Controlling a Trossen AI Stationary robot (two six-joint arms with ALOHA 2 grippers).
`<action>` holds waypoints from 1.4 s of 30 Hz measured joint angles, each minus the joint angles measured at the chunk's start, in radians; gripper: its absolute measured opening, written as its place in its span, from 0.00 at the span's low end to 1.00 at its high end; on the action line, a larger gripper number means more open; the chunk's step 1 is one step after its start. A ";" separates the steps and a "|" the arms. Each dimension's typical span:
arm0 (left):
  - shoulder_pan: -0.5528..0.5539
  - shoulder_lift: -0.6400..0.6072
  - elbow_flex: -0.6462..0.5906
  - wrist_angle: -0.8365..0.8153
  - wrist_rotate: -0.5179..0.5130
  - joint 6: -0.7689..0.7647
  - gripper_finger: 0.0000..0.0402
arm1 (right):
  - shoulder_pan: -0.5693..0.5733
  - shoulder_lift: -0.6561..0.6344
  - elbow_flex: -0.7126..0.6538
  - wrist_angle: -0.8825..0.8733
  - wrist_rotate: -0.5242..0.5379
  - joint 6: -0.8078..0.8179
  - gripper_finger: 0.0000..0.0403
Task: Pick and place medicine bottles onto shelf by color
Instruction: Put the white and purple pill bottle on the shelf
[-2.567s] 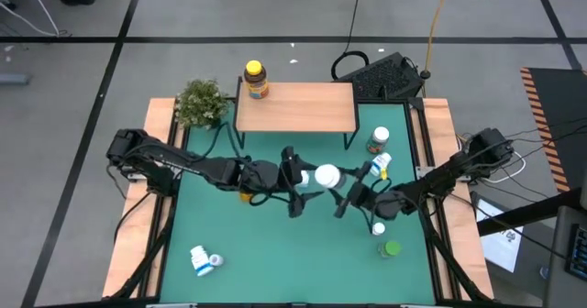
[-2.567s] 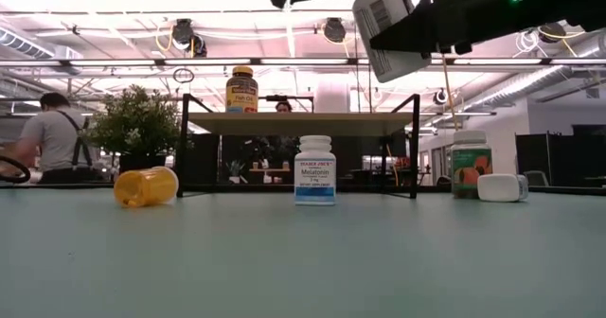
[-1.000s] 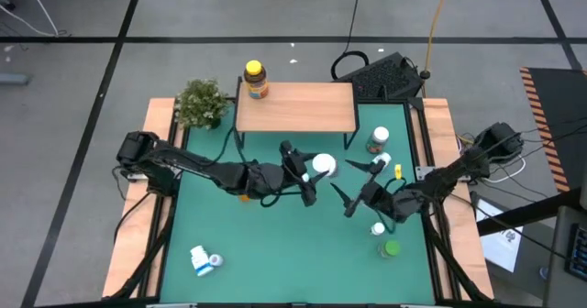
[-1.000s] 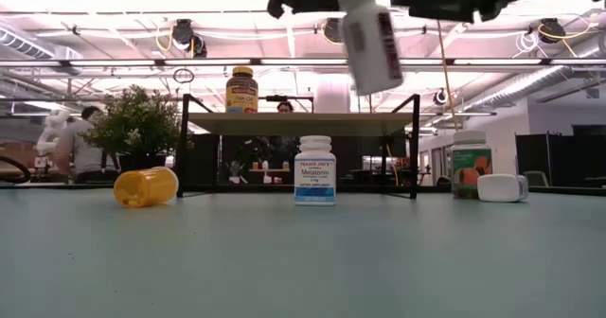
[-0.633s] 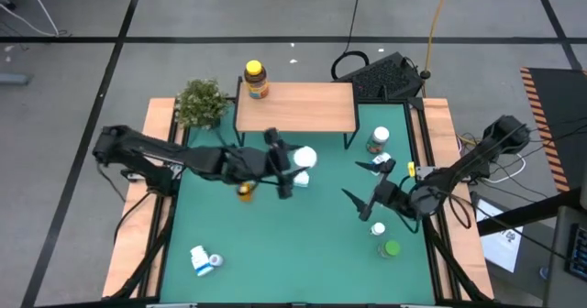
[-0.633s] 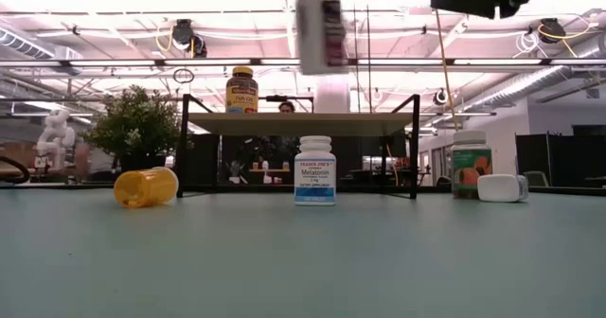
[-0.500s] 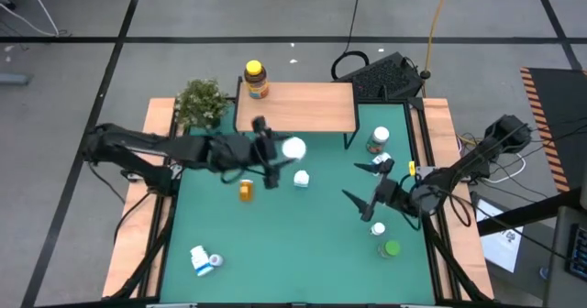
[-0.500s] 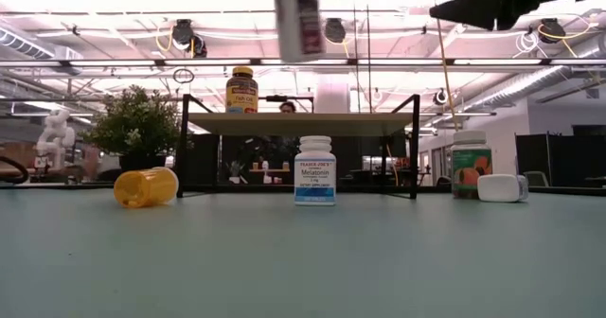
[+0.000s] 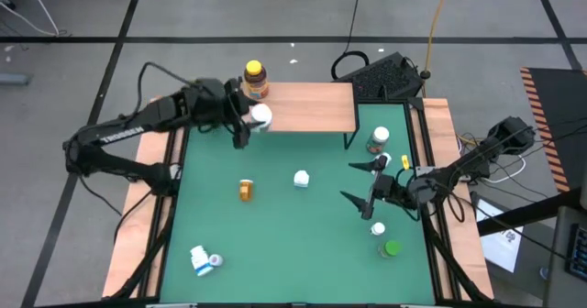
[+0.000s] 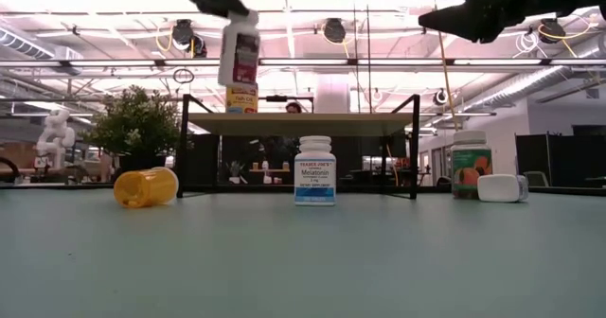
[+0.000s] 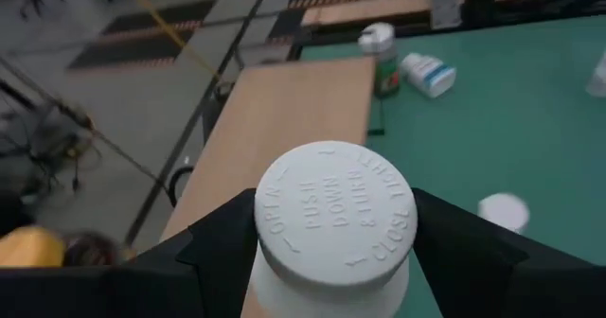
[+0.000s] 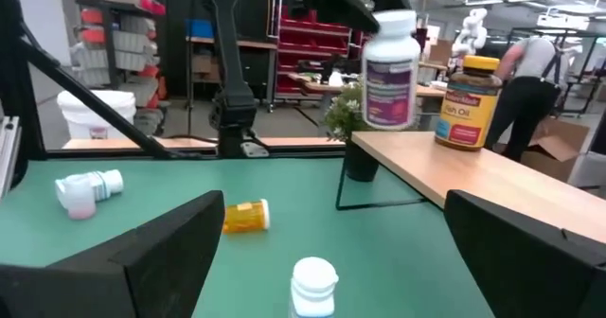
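High view: we list the left gripper (image 9: 246, 123) pinching a white bottle (image 9: 260, 116) above the left front edge of the shelf (image 9: 307, 106), near 1 amber bottle (image 9: 256, 78) standing on the shelf's left rear corner. The right gripper (image 9: 361, 181) hangs over the table's right side, fingers spread and empty. On the green table (image 9: 303, 239) we count 1 orange bottle (image 9: 245, 190) on its side and 1 white bottle with a blue label (image 9: 301, 178) upright at centre. Low view: the held bottle (image 10: 240, 50) hangs tilted above the shelf top, the blue-labelled bottle (image 10: 315, 171) stands in front of the shelf. Left wrist view: both fingers clamp the white cap (image 11: 335, 213) over the wood top (image 11: 284, 119). Right wrist view: the fingers (image 12: 161, 252) stand wide apart; a person (image 12: 532, 77) shows beyond the shelf.
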 joint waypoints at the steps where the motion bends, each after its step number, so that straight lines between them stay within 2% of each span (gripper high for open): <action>1: 0.031 0.006 0.000 -0.007 0.025 0.006 0.64 | -0.003 0.000 0.000 0.000 0.000 0.001 0.98; 8: 0.213 0.040 0.000 -0.010 0.204 0.045 0.60 | -0.004 0.000 0.000 -0.001 0.000 -0.001 0.98; 12: 0.282 0.061 0.000 -0.012 0.272 0.060 0.62 | -0.004 0.000 0.000 -0.006 0.000 -0.002 0.98; 16: 0.327 0.092 0.000 -0.014 0.278 0.070 0.65 | -0.004 0.000 0.000 -0.006 0.000 -0.002 0.98; 23: 0.352 0.127 0.003 0.008 0.286 0.077 0.62 | -0.004 0.000 0.000 -0.009 0.001 0.004 0.98; 34: 0.352 0.130 0.000 0.020 0.229 0.086 0.79 | -0.004 0.000 0.001 -0.028 0.002 0.023 0.98; 42: 0.346 0.077 0.000 0.021 0.188 0.025 0.85 | -0.004 0.000 0.001 -0.042 0.002 0.024 0.98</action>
